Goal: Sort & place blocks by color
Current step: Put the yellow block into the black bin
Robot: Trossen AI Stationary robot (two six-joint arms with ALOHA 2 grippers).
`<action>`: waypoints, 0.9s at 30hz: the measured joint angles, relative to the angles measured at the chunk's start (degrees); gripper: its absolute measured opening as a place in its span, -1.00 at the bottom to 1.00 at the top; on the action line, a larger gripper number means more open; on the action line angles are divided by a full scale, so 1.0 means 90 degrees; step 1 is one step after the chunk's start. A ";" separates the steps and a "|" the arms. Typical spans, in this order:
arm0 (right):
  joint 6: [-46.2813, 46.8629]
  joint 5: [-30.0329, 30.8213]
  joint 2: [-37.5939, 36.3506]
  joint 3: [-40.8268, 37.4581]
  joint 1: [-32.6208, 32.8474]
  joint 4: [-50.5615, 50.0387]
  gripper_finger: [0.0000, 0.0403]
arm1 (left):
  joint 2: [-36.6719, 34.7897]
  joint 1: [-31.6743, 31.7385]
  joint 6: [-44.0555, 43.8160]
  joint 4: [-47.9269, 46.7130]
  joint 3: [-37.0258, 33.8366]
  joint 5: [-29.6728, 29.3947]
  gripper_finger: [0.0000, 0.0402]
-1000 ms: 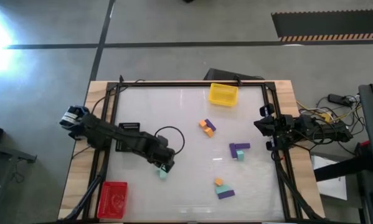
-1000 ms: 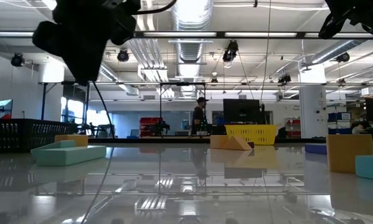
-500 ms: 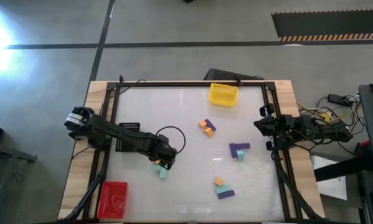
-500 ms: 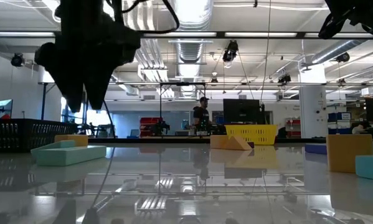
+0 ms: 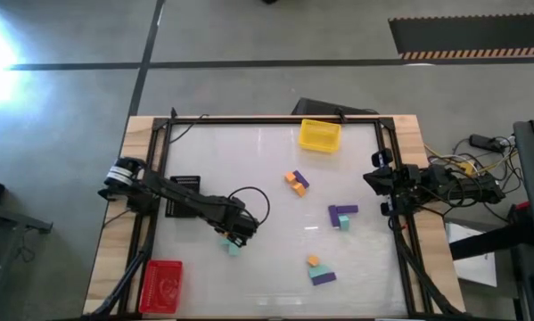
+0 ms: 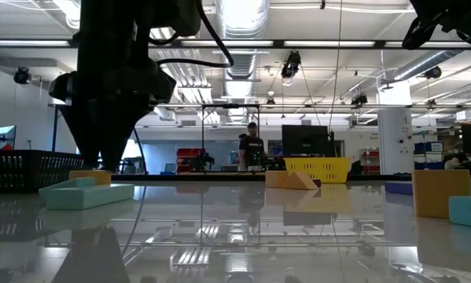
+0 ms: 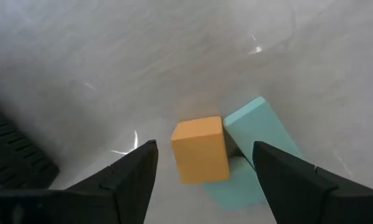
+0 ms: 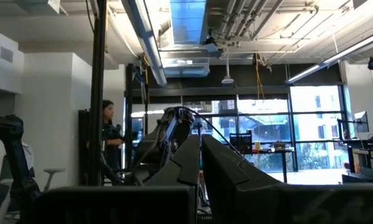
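My left gripper [image 7: 202, 180] points down, open, over an orange cube [image 7: 200, 149] and a mint-teal bar [image 7: 256, 140] that lie side by side on the white table, left of its middle [image 5: 232, 247]. Its fingers stand on either side of the cube and touch nothing. Other blocks lie in three small groups: orange and purple [image 5: 295, 182], purple and mint [image 5: 342, 215], and orange, mint and purple [image 5: 320, 269]. My right gripper [image 8: 200, 158] waits shut at the table's right edge [image 5: 378, 178].
A yellow tray [image 5: 320, 135] stands at the far edge. A red tray [image 5: 160, 285] sits at the near left corner, and a black tray [image 5: 183, 193] lies under my left arm. A cable loop [image 5: 249, 201] lies beside the left gripper. A person [image 6: 252, 149] stands far off in the room.
My left gripper has come down toward the orange cube and the mint-teal bar, and its fingers have spread open. The blocks have stayed where they were.
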 joint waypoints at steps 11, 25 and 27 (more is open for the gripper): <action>0.0000 0.0000 0.0002 0.0000 -0.0002 -0.0005 -0.96 | -0.0002 -0.0041 -0.0019 0.0010 -0.0371 -0.0088 0.23; 0.0000 0.0000 0.0002 -0.0002 0.0000 -0.0005 -0.96 | -0.0002 -0.0041 -0.0010 0.0064 -0.0449 -0.0093 -0.01; 0.0000 0.0000 0.0002 -0.0002 -0.0001 -0.0005 -0.96 | -0.0002 -0.0041 -0.0007 0.0065 -0.0449 -0.0095 -0.15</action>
